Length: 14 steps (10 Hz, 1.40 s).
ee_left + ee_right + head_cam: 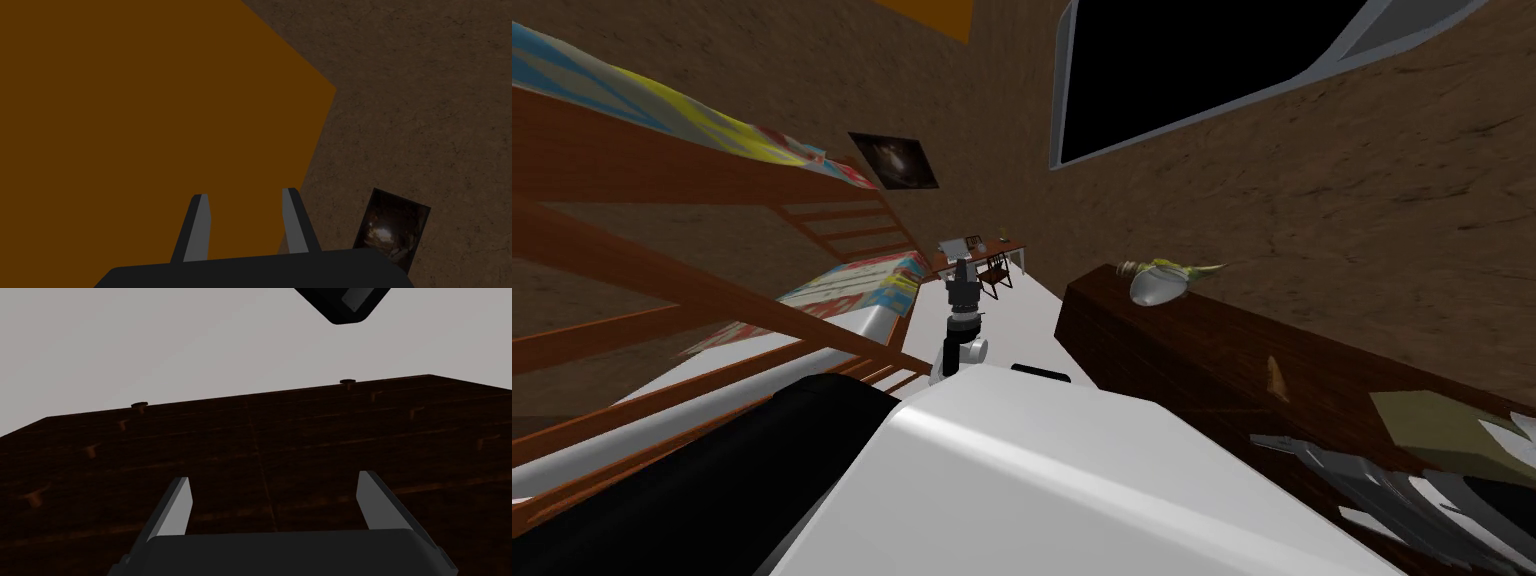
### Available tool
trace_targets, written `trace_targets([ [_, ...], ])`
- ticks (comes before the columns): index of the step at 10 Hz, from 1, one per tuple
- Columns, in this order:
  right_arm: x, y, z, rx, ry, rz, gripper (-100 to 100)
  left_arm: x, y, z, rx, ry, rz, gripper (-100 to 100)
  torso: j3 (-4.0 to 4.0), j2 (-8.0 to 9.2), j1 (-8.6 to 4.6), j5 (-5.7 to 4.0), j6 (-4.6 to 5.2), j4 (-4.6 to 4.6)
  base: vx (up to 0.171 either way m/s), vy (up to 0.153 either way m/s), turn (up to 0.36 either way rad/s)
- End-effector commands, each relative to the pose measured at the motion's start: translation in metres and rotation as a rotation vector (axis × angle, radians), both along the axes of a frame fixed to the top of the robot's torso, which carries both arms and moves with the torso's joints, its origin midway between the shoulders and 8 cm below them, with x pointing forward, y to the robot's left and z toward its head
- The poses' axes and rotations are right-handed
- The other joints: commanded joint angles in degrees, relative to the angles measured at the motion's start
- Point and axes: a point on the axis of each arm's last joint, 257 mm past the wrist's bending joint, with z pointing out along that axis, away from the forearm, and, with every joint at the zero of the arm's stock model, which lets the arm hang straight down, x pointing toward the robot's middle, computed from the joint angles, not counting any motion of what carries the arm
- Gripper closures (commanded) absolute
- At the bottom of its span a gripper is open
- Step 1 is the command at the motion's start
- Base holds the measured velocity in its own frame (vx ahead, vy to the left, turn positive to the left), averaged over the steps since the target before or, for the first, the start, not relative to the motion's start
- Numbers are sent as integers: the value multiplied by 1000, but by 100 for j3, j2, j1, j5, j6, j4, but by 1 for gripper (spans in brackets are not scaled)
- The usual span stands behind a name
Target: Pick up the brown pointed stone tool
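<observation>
Bedroom, rough brown walls, pale floor. A wooden bunk bed (712, 300) with bright patterned covers stands on my left. A small desk (982, 250) and chair (996, 272) sit at the far end. High on the wall are a dark framed picture (894, 160) and a window (1202, 60) that gives onto a black area.

A long dark wooden dresser (1192, 350) runs along the wall on my right. The brown pointed stone tool (1277, 378) lies on its top, small and alone. It sits between a pale shell-like object with green fronds (1157, 283) at the far end and an olive flat pad (1432, 425) at the near end, well apart from both. Grey blade-like pieces (1372, 490) lie fanned beside the pad.

Left arm (962, 310) is raised ahead of me, clear of the dresser. Left gripper (245, 197) points up at the orange ceiling. Its fingers stand apart, fairly narrow, with nothing between them.

Right gripper (274, 480) faces the dresser's drawer front, where small knobs (90, 450) show, with grey floor beyond. Its fingers are spread wide and hold nothing. It touches neither the wood nor the tool.
</observation>
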Motion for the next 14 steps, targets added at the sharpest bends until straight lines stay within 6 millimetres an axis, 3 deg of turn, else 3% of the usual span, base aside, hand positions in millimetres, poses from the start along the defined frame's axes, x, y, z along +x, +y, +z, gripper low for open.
trace_targets([
  [1, -2, -24, 15, -63, 15, -25, -100, 0, 0, 0, 0, 0, 0, 0, 0, 0, 0, 0, 0, 0, 68, -52, 183],
  [2, -2, -24, 15, -63, 15, -25, -100, 0, 0, 0, 0, 0, 0, 0, -1, -2, -2, 0, -5, 0, 58, -48, 106],
  [4, -5, -58, 34, -152, 31, -65, -100, 0, 0, 0, 0, 0, 0, 0, -1, -3, -6, -1, -3, 0, 104, -92, 209],
  [5, -6, -71, 41, -185, 34, -82, -100, 0, 0, 0, 0, 0, 0, 0, -12, -21, -20, -3, -7, -4, 157, -183, 252],
  [6, -6, -71, 41, -185, 34, -82, -100, 0, 0, 0, 0, 0, 0, 0, -19, -34, -44, -9, -5, -8, 100, -137, 58],
  [7, -9, -88, 50, -231, 37, -107, -100, 0, 0, 0, 0, 0, 0, 0, -13, -21, -33, -11, 1, -6, 112, -128, 168],
  [9, -9, -88, 50, -229, 39, -106, -100, 0, 0, 0, 0, 0, 0, 0, -18, -31, -35, -10, -2, -7, 102, -111, 116],
  [10, -8, -89, 51, -233, 37, -109, 0, 0, 0, 0, 0, 0, 0, 0, -7, -10, -9, -7, 3, -4, 11, -14, -1],
  [11, 3, -80, 46, -232, 37, -88, -100, 0, 0, 0, 0, 0, 0, 0, 5, 9, 13, 0, 3, 2, 18, -31, -168],
  [14, 19, -66, 39, -233, 33, -55, -100, 0, 0, 0, 0, 0, 0, 0, 11, 18, 11, 0, 5, 4, 19, -42, -121],
])
